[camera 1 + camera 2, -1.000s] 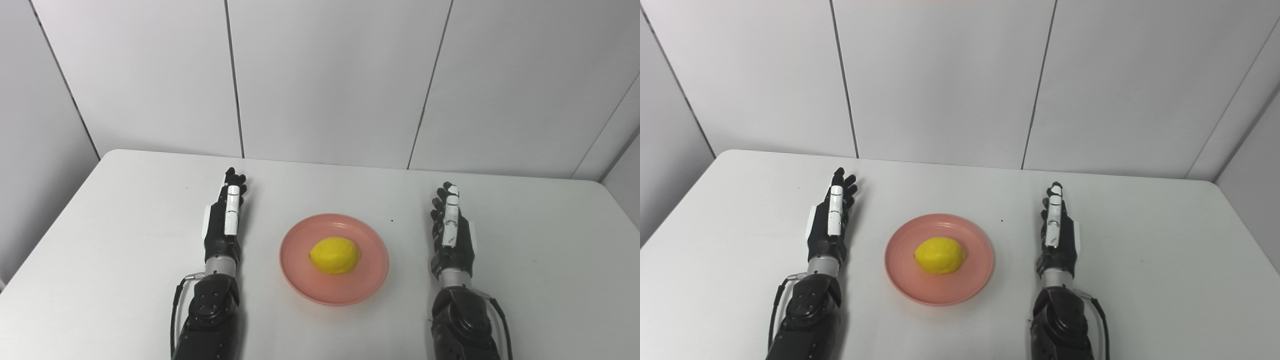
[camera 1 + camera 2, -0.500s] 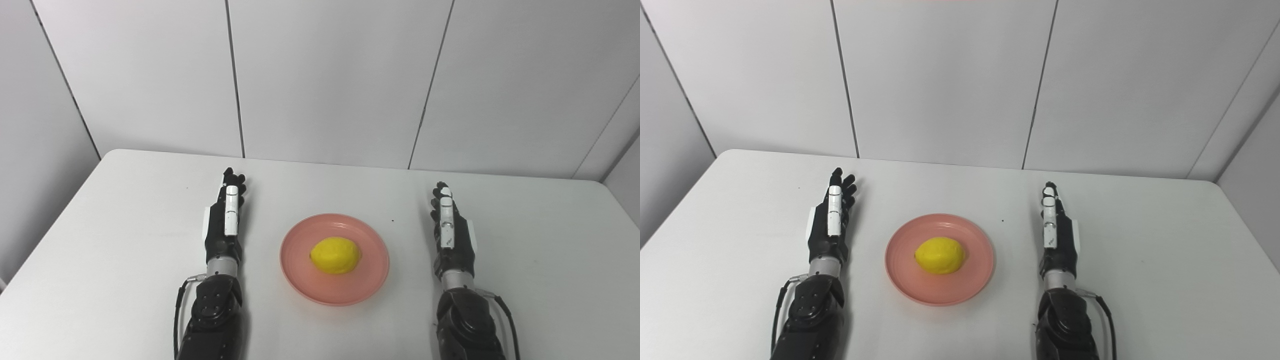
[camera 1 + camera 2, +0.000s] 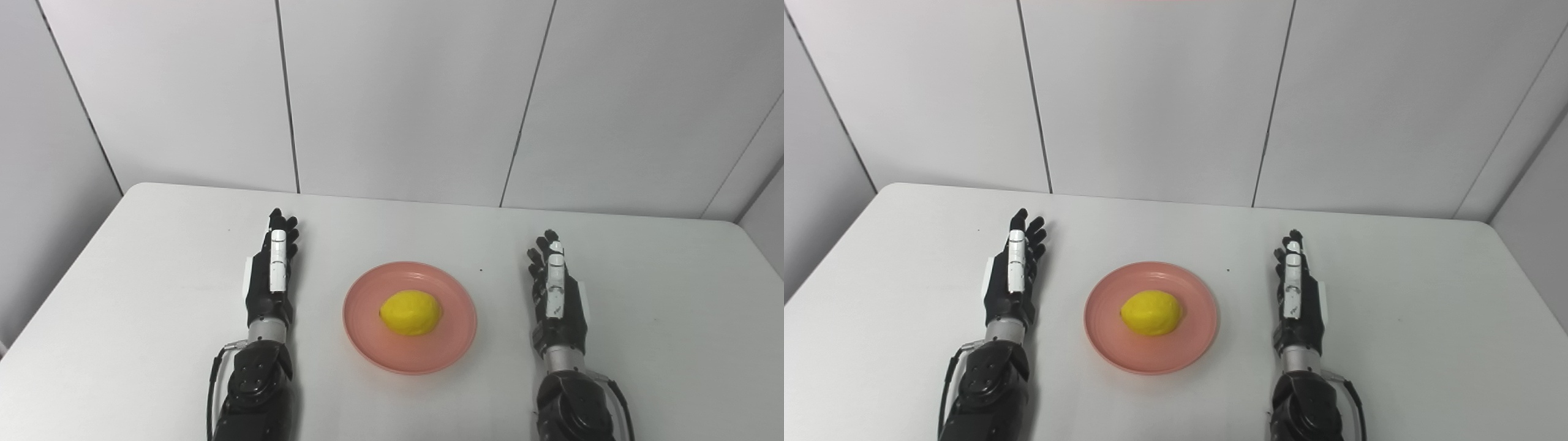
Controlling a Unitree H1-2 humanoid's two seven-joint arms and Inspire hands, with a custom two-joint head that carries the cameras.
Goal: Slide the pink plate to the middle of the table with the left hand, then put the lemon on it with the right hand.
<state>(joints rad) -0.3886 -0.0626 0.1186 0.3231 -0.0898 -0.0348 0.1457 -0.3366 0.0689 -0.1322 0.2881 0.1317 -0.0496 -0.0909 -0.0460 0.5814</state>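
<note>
The pink plate (image 3: pixel 380 343) lies at the middle of the white table (image 3: pixel 122 294), near its front. The yellow lemon (image 3: pixel 410 312) rests on the plate, at its centre. My left hand (image 3: pixel 271 275) lies open on the table to the left of the plate, fingers stretched away from me, holding nothing. My right hand (image 3: pixel 554 294) lies open on the table to the right of the plate, fingers stretched out, holding nothing. Neither hand touches the plate. The same scene shows in the right eye view, with the lemon (image 3: pixel 1151 312) on the plate (image 3: pixel 1118 346).
Grey wall panels (image 3: pixel 398 92) stand behind the table's far edge. A small dark speck (image 3: pixel 480 270) lies on the table just beyond the plate's right rim.
Both hands have drawn back slightly toward me; the left hand also shifted a little to the left. The plate and lemon have not moved.
</note>
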